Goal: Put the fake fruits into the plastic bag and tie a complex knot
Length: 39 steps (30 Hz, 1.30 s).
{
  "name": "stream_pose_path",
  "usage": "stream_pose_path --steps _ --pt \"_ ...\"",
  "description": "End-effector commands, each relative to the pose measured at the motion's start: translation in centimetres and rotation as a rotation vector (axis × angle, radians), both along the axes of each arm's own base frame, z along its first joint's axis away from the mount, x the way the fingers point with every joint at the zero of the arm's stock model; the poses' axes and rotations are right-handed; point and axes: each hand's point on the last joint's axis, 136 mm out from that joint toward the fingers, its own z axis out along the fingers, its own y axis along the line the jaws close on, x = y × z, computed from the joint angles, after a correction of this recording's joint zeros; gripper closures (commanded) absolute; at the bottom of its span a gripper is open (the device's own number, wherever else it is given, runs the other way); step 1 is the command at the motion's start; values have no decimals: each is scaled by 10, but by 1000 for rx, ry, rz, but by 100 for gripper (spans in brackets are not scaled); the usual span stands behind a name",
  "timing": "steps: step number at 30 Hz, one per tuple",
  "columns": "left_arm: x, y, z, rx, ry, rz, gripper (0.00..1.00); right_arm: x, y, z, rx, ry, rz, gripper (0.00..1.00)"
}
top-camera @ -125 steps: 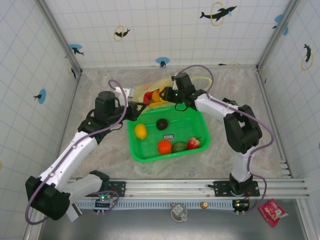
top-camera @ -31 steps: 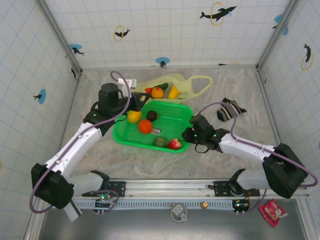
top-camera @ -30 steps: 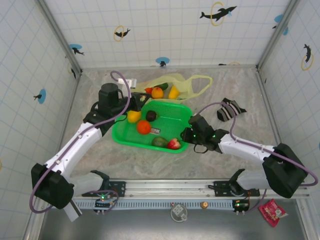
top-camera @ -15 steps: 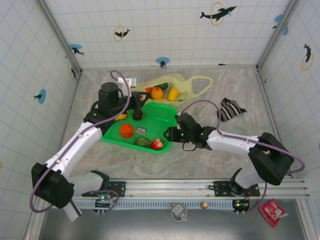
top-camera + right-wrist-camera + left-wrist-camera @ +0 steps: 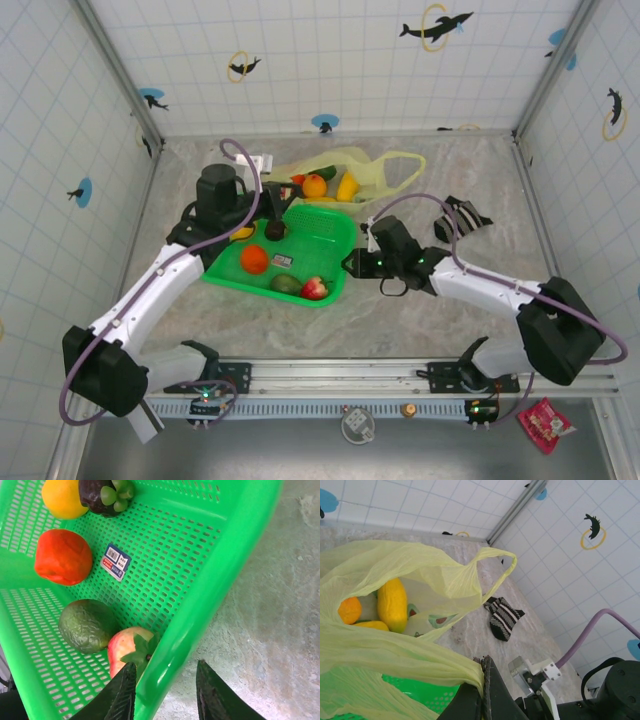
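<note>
Pale yellow-green plastic bag [image 5: 425,572] pinched by left fingers [image 5: 494,700], right fingers [image 5: 212,692] parted astride green basket [image 5: 240,545] rim

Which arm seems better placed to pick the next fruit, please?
Right, probably: the right gripper is open at the green basket's rim beside the red fruit; the left gripper pinches the plastic bag.

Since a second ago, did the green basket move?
Yes. The green basket slid to the left, away from the striped cloth, which stayed where it was. The gap between them is wider now.
</note>
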Motion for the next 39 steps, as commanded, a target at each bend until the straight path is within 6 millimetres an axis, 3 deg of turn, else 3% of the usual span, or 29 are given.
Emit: stream_pose_path --steps 1,4,8,16,22,29,32,36,39 --pt "-1 0 20 -28 -32 -11 100 -9 4 -17 -6 49 43 73" --pt "-1 0 22 -31 -31 -12 100 -10 23 -15 31 61 67 80" --pt "0 -2 22 -33 -28 -18 100 -10 62 -12 88 74 70 81" --pt "4 -2 22 -24 -30 -12 100 5 156 6 304 148 -52 86" --pt "5 0 24 -23 -39 -1 100 30 178 6 379 164 -213 96" --pt "5 1 27 -27 -47 9 100 43 210 3 391 134 -306 98" --pt "6 1 31 -28 -54 15 100 42 229 3 402 116 -306 92" --pt "7 1 33 -29 -54 17 100 38 267 7 491 157 -193 64" --pt "6 1 34 -31 -53 14 100 34 271 18 534 143 -101 62"
